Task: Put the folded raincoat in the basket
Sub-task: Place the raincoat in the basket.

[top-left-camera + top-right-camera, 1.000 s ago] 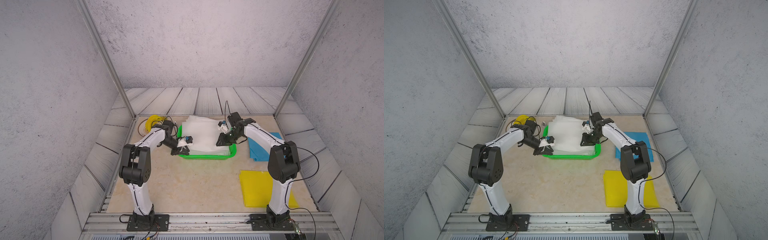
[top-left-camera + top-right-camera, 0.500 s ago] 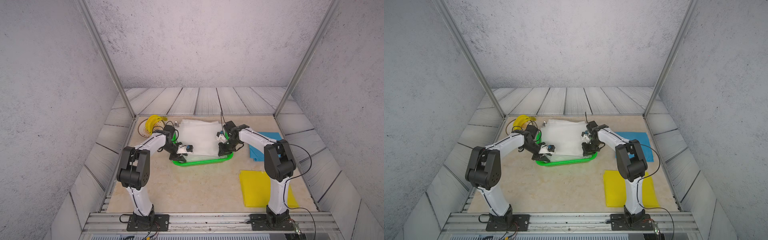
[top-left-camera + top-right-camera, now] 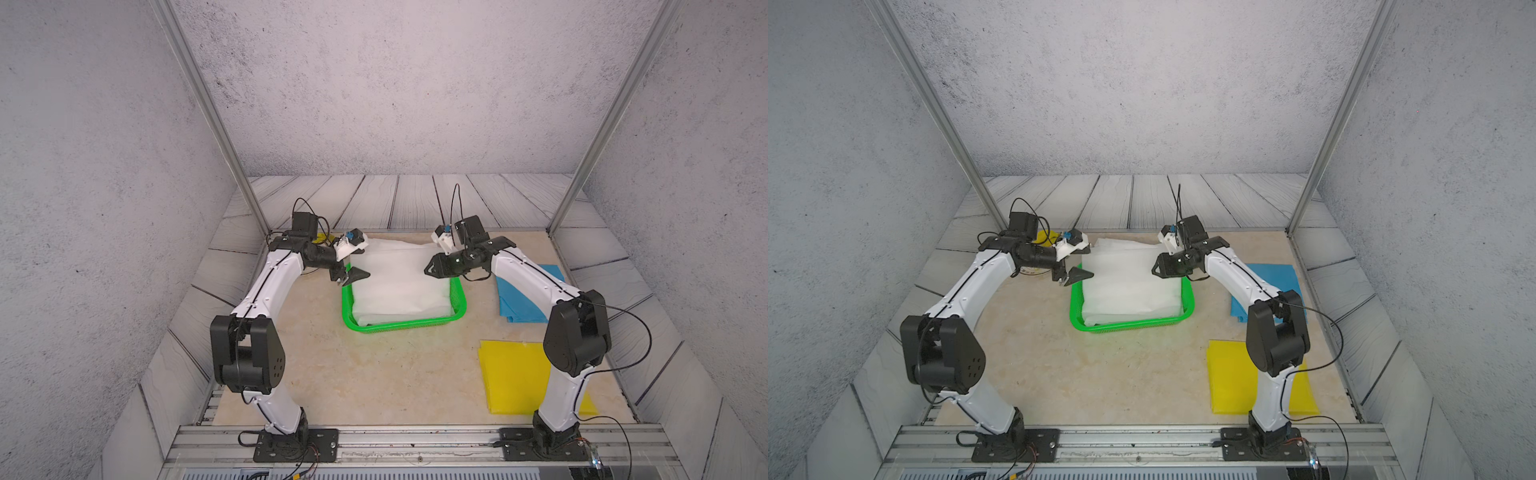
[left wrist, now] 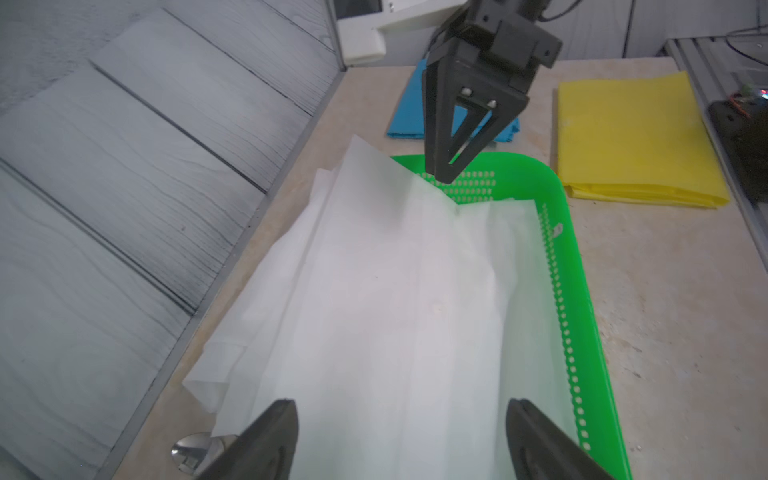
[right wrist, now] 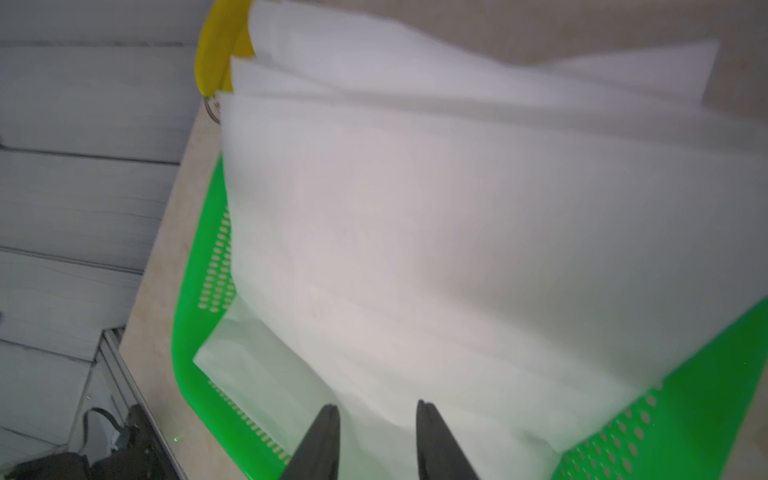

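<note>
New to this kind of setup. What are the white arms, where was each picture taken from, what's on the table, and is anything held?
Two robot arms, each ending in a two-fingered gripper. Two pictures look down from overhead; two come from wrist cameras. On the table stands a green basket holding a folded white raincoat, its far end spilling past the rim. A blue folded garment and a yellow folded garment lie near the right arm. The left gripper and right gripper are open, holding nothing.
</note>
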